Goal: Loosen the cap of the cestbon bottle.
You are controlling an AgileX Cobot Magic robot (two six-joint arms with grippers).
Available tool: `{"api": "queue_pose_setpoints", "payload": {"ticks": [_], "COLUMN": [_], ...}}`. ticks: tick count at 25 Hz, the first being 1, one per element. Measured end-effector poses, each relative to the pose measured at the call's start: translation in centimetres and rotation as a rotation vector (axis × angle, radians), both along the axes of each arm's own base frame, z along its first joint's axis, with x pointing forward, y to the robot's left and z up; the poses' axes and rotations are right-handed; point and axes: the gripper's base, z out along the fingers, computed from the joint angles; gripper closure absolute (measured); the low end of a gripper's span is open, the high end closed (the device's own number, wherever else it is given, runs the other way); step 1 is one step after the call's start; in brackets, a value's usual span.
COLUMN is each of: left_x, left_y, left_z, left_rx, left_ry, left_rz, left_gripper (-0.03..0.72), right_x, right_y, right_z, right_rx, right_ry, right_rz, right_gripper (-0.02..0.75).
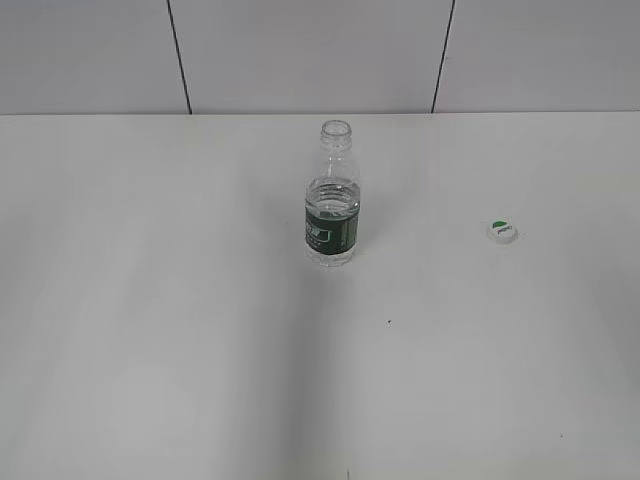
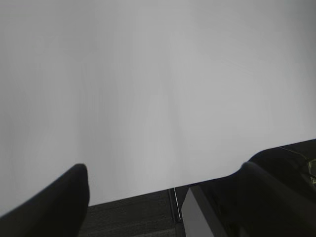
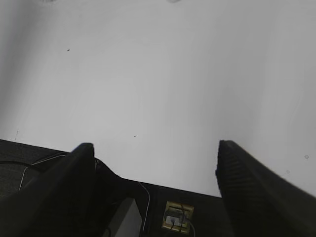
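The left gripper point(image 2: 163, 197) hangs spread wide over the near edge of the table point(image 2: 158, 89), its two dark fingers point(image 2: 59, 197) framing nothing but bare white top and a strip of floor below; the right gripper point(image 3: 155, 187) is likewise spread and empty, hovering at the table's near edge with cables and a socket box showing beneath it. Neither arm appears in the exterior view, so both sit well back from the work. Out on the table, the bottle point(image 1: 331, 205) stands upright near the middle, toward the back wall, and its neck is open: the cap point(image 1: 502, 231) lies flat on the table well apart to the right, so by the look of things the loosening is already done (indeed more than done). The bottle is clear ribbed plastic with a dark green label band round its lower body, water up to about the top of the label, and a narrow threaded neck. I judge it light, thin-walled and apt to dent or slip under a hard squeeze, and tippy when pushed high up; the band of the body at the label is the firmest place to hold it. The cap is small, round, white with a green top, stiff and very light, best pinched across its rim.
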Motion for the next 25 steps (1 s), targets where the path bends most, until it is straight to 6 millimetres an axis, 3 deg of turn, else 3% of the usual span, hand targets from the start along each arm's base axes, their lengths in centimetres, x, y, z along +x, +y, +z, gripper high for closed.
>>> {"api": "queue_pose_setpoints", "payload": {"ticks": [6,11,15,20,25], "left_x": [-4.2,-6.7,-8.0,-9.0,-9.4], "left_y": [0.4,0.6,0.7,0.8,0.8], "left_z": [-1.3,-2.4,-3.6,-3.4,-3.6], "left_rx": [-0.027,-0.033,-0.041,-0.054,-0.056], "left_ry": [-0.078,-0.160,-0.230,-0.363,-0.423], "left_rz": [0.069,0.079,0.079,0.076,0.076], "left_gripper": [0.133,0.133,0.133,0.137,0.137], "right_x": [-3.5,-4.9,-5.7,-7.1,-8.6], "right_y": [-0.3,-0.7,-1.1,-1.5,-1.8], "right_z": [-1.2,-3.9,-6.3,-8.5,-8.9], "right_rx": [0.005,-0.013,-0.038,-0.063,-0.067], "right_ry": [-0.041,-0.052,-0.040,-0.046,-0.104], "right_rz": [-0.004,-0.030,-0.076,-0.088,-0.094], "right_gripper": [0.155,0.155,0.155,0.155,0.155]}}
